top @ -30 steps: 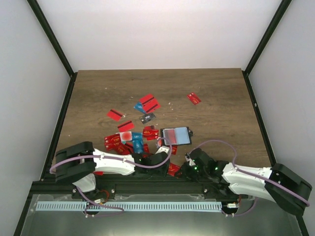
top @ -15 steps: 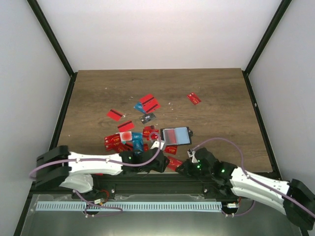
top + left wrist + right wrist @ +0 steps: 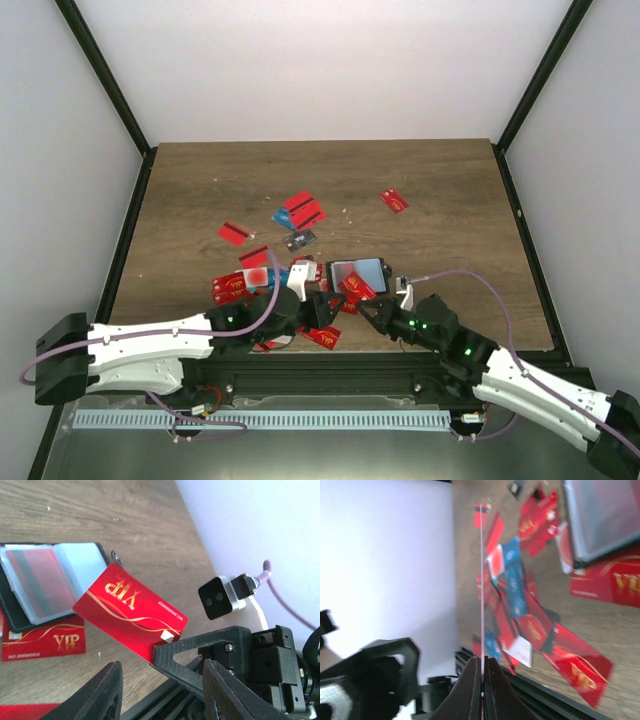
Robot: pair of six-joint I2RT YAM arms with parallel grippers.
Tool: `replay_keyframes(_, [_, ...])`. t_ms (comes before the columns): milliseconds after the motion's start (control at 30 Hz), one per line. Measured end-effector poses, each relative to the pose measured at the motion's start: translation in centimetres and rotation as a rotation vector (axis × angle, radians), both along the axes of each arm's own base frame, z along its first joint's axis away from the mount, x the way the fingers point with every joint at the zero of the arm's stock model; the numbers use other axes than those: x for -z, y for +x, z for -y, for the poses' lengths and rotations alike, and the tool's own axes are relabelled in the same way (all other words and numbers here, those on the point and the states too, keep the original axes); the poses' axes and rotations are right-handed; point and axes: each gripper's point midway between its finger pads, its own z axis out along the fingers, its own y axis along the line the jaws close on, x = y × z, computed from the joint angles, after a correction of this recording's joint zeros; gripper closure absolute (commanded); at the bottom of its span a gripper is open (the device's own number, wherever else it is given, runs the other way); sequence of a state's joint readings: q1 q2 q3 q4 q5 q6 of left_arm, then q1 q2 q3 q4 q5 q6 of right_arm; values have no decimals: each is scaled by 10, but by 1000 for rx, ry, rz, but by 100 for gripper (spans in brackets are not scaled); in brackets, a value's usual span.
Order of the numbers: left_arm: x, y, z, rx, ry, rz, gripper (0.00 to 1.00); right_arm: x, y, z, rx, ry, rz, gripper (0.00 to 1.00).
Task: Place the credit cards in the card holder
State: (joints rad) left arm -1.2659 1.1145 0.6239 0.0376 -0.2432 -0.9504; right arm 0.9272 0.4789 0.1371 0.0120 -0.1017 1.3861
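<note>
The card holder [image 3: 357, 272] lies open on the wooden table, its clear pockets facing up [image 3: 45, 582]. My right gripper [image 3: 370, 306] is shut on one red VIP credit card [image 3: 130, 612], held in the air just in front of the holder; in the right wrist view the card [image 3: 482, 570] shows edge-on above the gripper [image 3: 482, 662]. My left gripper [image 3: 315, 303] is open just left of it, empty, and its fingers [image 3: 102, 692] stop just short of the right gripper's fingertip. More credit cards [image 3: 250, 282] lie heaped left of the holder, others further back [image 3: 303, 210].
One red card [image 3: 322, 336] lies by the near edge, another [image 3: 42, 641] under the holder's near side. A dark grey card [image 3: 300, 240] and a lone red card [image 3: 394, 200] lie further back. The black frame rail [image 3: 300, 368] runs along the near edge.
My right gripper has shut on a red card and carried it up from the near edge toward the holder. My left arm has reached forward and its jaws have opened wider.
</note>
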Motion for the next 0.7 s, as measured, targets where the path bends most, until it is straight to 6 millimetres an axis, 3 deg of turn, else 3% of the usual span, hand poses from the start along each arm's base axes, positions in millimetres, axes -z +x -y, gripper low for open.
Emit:
replay_keyframes(233, [-21, 16, -7, -45, -175, -4, 56, -50, 16, 3, 93, 173, 109, 99])
replay_keyframes(433, [-37, 29, 0, -23, -308, -1, 58, -91, 20, 3, 113, 327, 185, 99])
replay_keyframes(700, [-52, 31, 15, 45, -405, 20, 62, -112, 21, -3, 95, 415, 214, 99])
